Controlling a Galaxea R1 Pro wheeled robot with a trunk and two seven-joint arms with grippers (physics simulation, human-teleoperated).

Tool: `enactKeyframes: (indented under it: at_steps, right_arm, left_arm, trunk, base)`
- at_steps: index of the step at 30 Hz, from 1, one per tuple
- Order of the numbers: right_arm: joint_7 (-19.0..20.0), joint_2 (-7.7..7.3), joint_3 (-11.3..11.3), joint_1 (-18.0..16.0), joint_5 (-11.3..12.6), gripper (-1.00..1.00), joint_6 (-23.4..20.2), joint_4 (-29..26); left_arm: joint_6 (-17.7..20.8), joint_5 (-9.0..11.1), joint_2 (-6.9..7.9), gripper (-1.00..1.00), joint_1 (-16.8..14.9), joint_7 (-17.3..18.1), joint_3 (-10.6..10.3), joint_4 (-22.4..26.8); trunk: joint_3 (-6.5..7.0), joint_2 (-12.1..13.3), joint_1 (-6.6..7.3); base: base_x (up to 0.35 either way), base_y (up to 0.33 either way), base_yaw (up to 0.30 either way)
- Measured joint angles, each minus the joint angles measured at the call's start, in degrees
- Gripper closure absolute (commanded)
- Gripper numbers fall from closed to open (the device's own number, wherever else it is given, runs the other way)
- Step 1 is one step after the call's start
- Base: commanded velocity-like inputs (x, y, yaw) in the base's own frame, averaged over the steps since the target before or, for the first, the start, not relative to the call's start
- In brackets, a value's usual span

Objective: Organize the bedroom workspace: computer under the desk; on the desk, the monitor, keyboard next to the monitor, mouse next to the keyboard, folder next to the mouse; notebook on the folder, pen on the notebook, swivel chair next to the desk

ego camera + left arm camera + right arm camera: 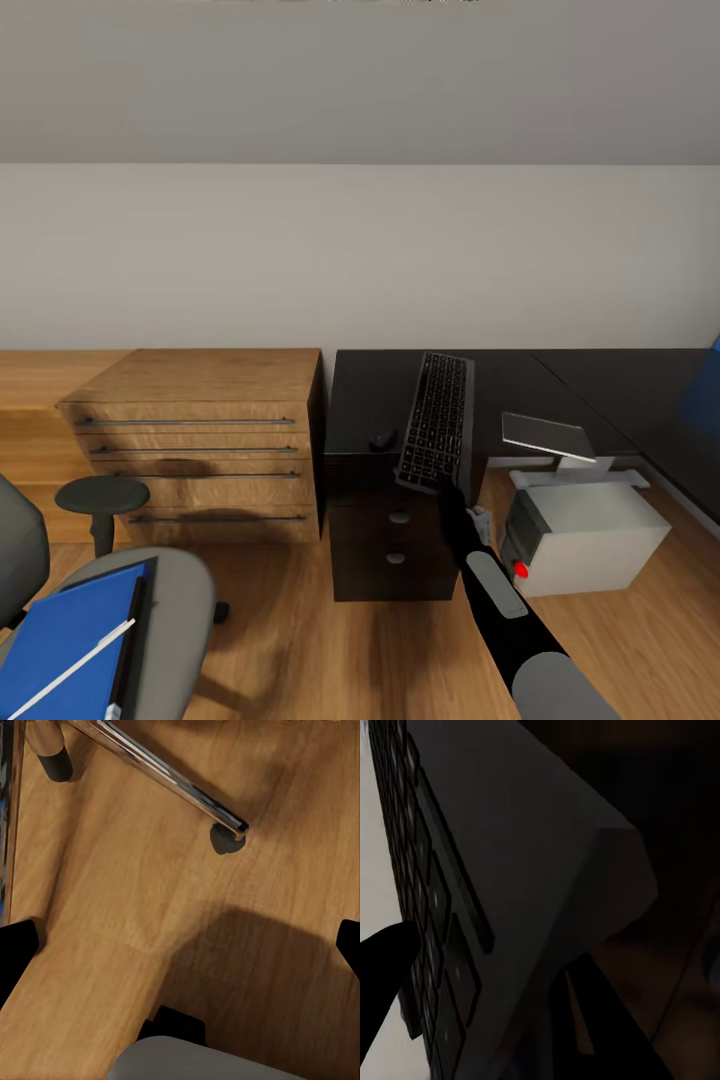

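Note:
My right gripper (447, 492) is shut on the near end of the keyboard (437, 420), which is lifted and tilted over the front of the black desk (360, 395). In the right wrist view the keyboard (442, 907) fills the frame edge-on, with a black finger (382, 971) against its keys. The small black mouse (383, 440) lies on the desk just left of the keyboard. The grey computer (580, 535) stands on the floor under the desk. At lower left the swivel chair (175, 590) carries the blue folder (70, 640), a dark notebook (130, 640) and the white pen (75, 665). My left gripper (180, 945) is open over the floor.
A light wooden drawer chest (200, 440) stands left of the desk. A grey flat panel on a white base (548, 435) sits behind the computer. The desk's blue panel (705, 400) is at the right edge. The chair's chrome leg (172, 780) and caster (225, 840) lie below my left gripper.

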State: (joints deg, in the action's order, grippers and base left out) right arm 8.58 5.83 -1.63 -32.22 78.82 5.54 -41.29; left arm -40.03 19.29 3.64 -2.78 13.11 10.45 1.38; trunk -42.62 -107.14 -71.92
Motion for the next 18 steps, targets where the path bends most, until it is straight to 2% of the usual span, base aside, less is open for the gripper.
enactKeyframes:
  at_steps: [9, 18]
  right_arm:
    - [0.16, -0.09, 0.04, 0.00, 0.07, 1.00, -0.04, -0.07]
    - [-1.17, -0.09, -0.02, 0.00, 0.09, 1.00, -0.07, -2.40]
  left_arm:
    - [-0.01, -0.03, -0.04, -1.00, 0.00, 0.00, 0.00, 0.00]
    - [-0.06, -0.09, -0.04, -1.00, 0.00, 0.00, -0.07, 0.00]
  trunk:
    - [1.62, 3.61, 1.98]
    - [3.23, 7.22, 3.95]
  base:
    - [0.000, 0.000, 0.000]
    - [0.000, 0.000, 0.000]
